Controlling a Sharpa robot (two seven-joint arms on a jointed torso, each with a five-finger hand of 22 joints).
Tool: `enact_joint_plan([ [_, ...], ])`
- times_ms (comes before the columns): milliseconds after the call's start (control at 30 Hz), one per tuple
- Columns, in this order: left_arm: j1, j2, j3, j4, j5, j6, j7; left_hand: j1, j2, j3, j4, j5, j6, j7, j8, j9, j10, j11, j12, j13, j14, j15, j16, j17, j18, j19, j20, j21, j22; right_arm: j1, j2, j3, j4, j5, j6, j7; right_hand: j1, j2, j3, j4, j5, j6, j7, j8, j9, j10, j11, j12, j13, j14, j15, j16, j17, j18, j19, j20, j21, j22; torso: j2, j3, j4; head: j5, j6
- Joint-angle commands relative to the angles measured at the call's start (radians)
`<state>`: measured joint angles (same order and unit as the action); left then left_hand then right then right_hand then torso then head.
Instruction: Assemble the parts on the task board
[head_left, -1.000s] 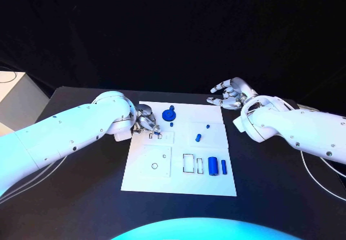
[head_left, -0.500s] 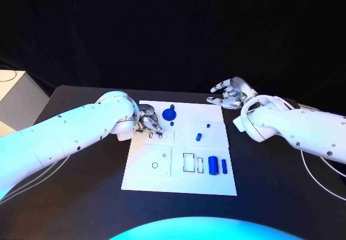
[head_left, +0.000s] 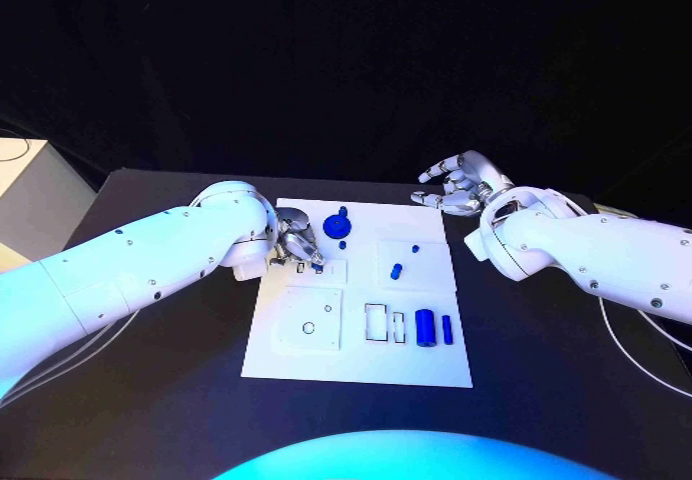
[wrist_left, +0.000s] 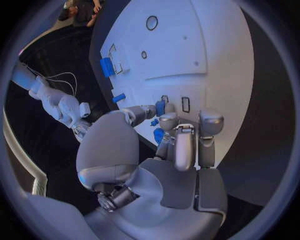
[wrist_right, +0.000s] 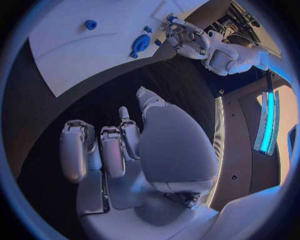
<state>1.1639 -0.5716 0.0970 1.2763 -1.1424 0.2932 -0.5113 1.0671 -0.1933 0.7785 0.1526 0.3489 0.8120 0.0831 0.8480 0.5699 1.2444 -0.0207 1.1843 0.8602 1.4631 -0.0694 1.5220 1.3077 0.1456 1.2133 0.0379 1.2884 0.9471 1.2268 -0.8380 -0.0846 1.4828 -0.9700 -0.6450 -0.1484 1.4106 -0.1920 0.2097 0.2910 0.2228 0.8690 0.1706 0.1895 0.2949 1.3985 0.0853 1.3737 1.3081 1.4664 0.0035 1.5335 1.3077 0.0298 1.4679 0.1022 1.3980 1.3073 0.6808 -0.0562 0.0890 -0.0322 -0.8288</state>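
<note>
Several small blue parts (head_left: 426, 327) dot the white task board (head_left: 361, 362); left hand (head_left: 296, 243) pinches one, right hand (head_left: 459, 185) spread, empty.

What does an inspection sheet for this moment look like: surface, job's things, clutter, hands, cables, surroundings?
Surface: black table, bare around the board.
Job's things: white task board in the middle; blue disc at its far end; blue cylinder and thin blue bar near its right edge; small blue peg mid-board.
Clutter: nothing seen.
Hands: left hand over the board's far-left part, pinching a small blue part; right hand off the board, fingers apart, holding nothing.
Cables: white cables under the right arm.
Surroundings: dark backdrop.
</note>
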Motion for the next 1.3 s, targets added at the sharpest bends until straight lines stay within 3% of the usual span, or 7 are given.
enact_joint_plan([
  [33,0.000,0.000,0.000,0.003,-0.011,0.048,0.000,0.002,0.009,0.162,-0.164,0.004,0.038,-0.032,0.003,0.159,0.007,-0.001,0.000,-0.001,0.072,-0.007,0.004,0.145,-0.020,0.006,0.000,0.004,0.001,-0.001,0.000,0.000,0.002,-0.004,0.015,0.001,-0.009,0.000,-0.003,-0.002,0.005,-0.004,0.000,0.003,0.001,-0.003,0.000,0.002,0.091,0.082,0.005,-0.004,0.188,0.014,0.026,0.008,-0.003,0.142,-0.001,0.0005,0.0009,-0.001,-0.003],
  [700,-0.002,-0.004,0.000,0.010,-0.026,0.063,-0.002,0.002,0.010,0.163,-0.165,0.006,0.039,-0.033,0.004,0.160,0.009,-0.002,0.002,0.003,0.072,-0.008,0.003,0.144,-0.020,0.006,-0.001,0.004,0.001,-0.001,0.003,0.000,-0.001,-0.005,0.018,0.001,-0.009,0.000,-0.003,-0.002,0.005,-0.004,0.000,0.003,0.001,-0.003,0.000,0.002,0.091,0.082,0.005,-0.004,0.188,0.014,0.026,0.008,-0.003,0.142,-0.001,0.0013,0.0009,0.003,-0.005],
  [1100,-0.004,0.012,0.000,-0.005,-0.022,0.056,-0.001,0.000,0.011,0.163,-0.165,0.007,0.040,-0.034,0.004,0.161,0.011,-0.003,0.003,0.005,0.073,-0.009,0.004,0.147,-0.020,0.007,-0.002,0.005,0.003,-0.001,0.004,0.000,-0.001,-0.005,0.019,0.001,-0.010,0.000,-0.003,-0.002,0.006,-0.004,0.000,0.005,0.002,-0.003,0.000,0.002,0.090,0.082,0.005,-0.005,0.187,0.014,0.026,0.008,-0.004,0.142,0.001,0.0015,0.0003,0.004,-0.008],
  [1300,-0.006,0.018,-0.001,-0.009,-0.012,0.069,0.000,-0.025,0.020,0.154,-0.147,0.004,0.056,-0.044,0.016,0.173,0.031,-0.010,0.016,0.024,0.079,-0.014,0.011,0.165,-0.025,0.023,-0.007,0.015,0.026,-0.001,0.004,0.000,-0.001,-0.005,0.018,0.002,-0.010,0.000,-0.003,-0.002,0.006,-0.004,0.000,0.005,0.002,-0.004,0.000,0.001,0.090,0.082,0.005,-0.006,0.185,0.014,0.025,0.008,-0.005,0.141,0.000,0.0018,0.0007,0.003,-0.012],
])
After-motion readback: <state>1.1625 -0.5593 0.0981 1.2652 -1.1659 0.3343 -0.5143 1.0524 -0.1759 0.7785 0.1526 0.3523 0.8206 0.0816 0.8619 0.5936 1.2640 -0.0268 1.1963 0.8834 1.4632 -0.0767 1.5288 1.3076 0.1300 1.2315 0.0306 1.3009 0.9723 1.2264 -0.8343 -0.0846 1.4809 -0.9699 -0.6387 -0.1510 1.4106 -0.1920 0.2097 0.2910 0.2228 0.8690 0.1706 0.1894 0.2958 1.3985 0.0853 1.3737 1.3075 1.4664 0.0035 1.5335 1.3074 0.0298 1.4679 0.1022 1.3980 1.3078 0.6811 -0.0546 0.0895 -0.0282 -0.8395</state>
